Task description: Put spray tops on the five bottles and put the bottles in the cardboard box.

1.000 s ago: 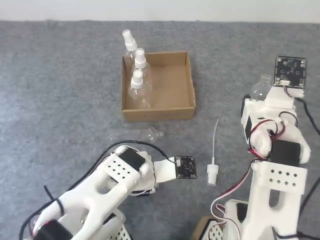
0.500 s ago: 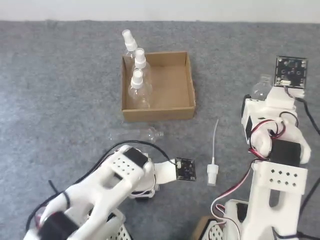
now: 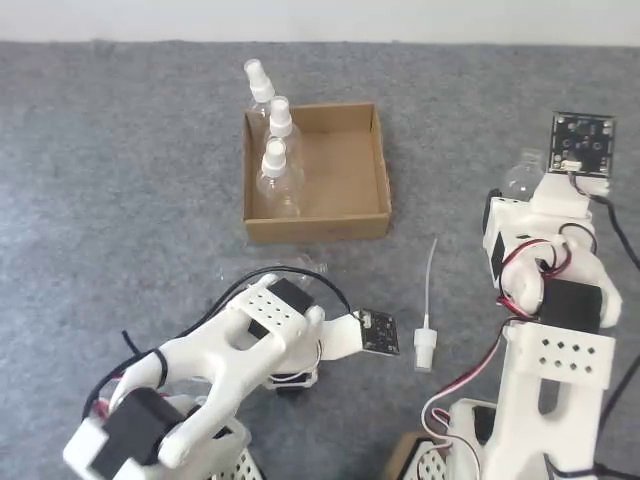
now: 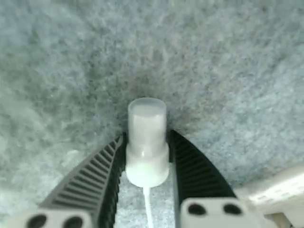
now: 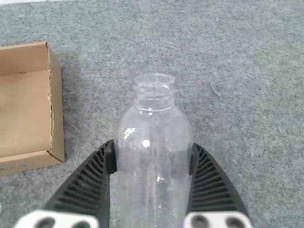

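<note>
Three capped bottles [image 3: 277, 172] stand at the box's [image 3: 380, 160] left wall; left jaws pinch a top [image 4: 146, 142]; right jaws clamp an uncapped bottle [image 5: 152, 156]; two cappings remain.

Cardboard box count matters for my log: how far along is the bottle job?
Done: three capped bottles stand in the cardboard box. In hand: the left claw grips a spray top, the right claw an uncapped bottle. Remaining: join those, cap the lying bottle with the loose spray top, box both.
</note>
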`<state>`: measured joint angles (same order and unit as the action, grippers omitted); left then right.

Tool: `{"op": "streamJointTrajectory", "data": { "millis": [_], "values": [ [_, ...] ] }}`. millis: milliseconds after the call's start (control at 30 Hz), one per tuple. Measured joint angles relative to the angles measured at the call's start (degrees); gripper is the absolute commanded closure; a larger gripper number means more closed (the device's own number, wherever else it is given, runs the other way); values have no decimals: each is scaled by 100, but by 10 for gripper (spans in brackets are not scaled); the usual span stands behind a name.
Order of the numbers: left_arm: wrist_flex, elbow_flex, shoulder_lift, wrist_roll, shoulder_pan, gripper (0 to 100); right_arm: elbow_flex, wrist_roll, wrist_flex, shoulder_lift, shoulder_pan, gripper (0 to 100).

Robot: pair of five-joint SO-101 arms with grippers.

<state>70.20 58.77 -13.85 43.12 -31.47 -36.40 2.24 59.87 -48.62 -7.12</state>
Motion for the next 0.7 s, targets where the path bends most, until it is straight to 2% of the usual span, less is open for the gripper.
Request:
{"op": "streamJointTrajectory", "data": {
  "millis": [433, 700],
  "values": [
    [1011, 0, -1582, -53, 18, 987, 0, 0, 0, 0, 0, 943],
    [1152, 0, -2602, -589, 18, 987, 0, 0, 0, 0, 9, 946]
  ]
}}
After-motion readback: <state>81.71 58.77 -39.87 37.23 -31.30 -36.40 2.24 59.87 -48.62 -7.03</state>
